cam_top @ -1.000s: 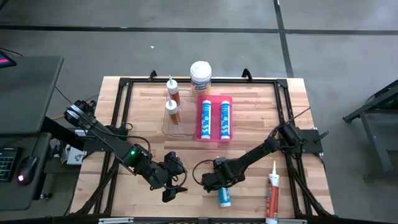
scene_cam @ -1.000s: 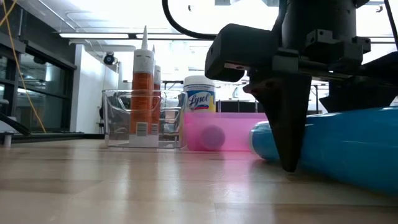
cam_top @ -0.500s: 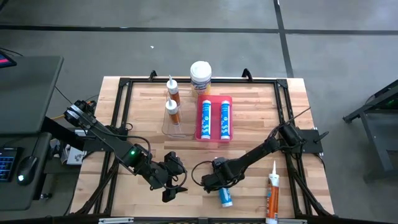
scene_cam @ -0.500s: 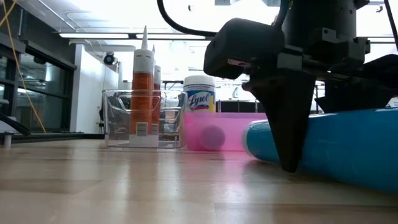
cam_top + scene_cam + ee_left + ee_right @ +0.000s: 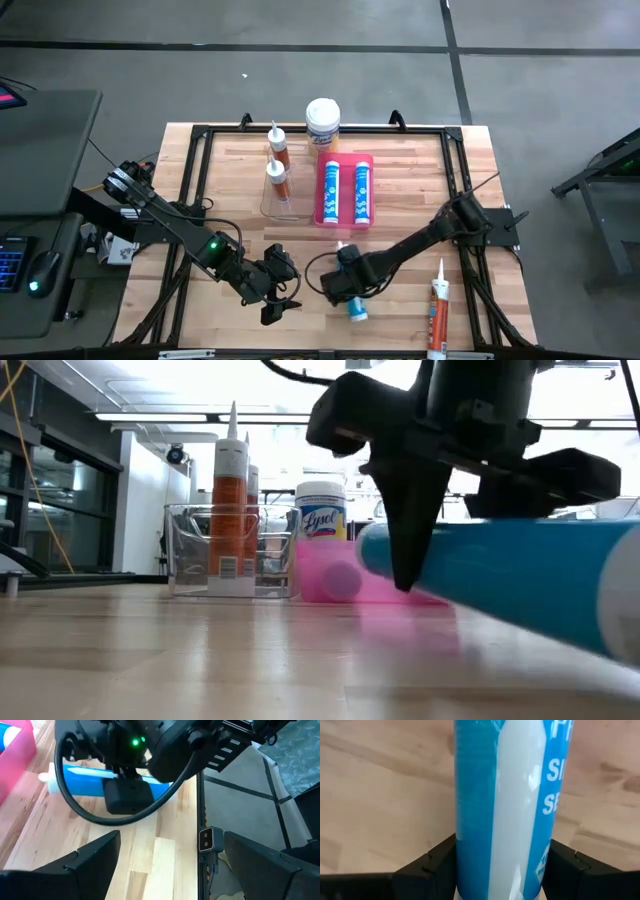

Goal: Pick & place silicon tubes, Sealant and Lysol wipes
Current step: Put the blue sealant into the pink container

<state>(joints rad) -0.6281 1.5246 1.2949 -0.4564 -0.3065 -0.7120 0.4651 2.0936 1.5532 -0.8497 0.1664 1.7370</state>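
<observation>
My right gripper (image 5: 348,285) is shut on a blue silicone tube (image 5: 355,305) near the table's front middle; the tube's white nozzle (image 5: 340,247) points toward the far edge. My left gripper (image 5: 275,300) stands open just left of it, holding nothing. The Lysol wipes canister (image 5: 322,122) stands upright on its base at the far edge. A pink tray (image 5: 368,160) holds two blue tubes lying side by side. A clear bin (image 5: 270,207) holds two orange cartridges upright. A white-and-orange sealant tube (image 5: 437,315) lies at the front right. My right gripper pinches the blue tube's round body (image 5: 500,845), about mid-length, between its two fingers (image 5: 437,862). The fingers come from above, pointing down, and lie across the tube. The tube's far end (image 5: 375,550) is raised off the table; its near end runs out of the low view.
A black frame (image 5: 200,135) runs around the tabletop's edge. Bare wood lies between the pink tray and the two grippers. The right arm's cable loops beside my right gripper (image 5: 125,795) in the left wrist view.
My right gripper has risen a little and rolled at the wrist. The blue tube, which lay on the table, has come up with it and swung about, so its nozzle now shows beyond the gripper toward the far edge.
</observation>
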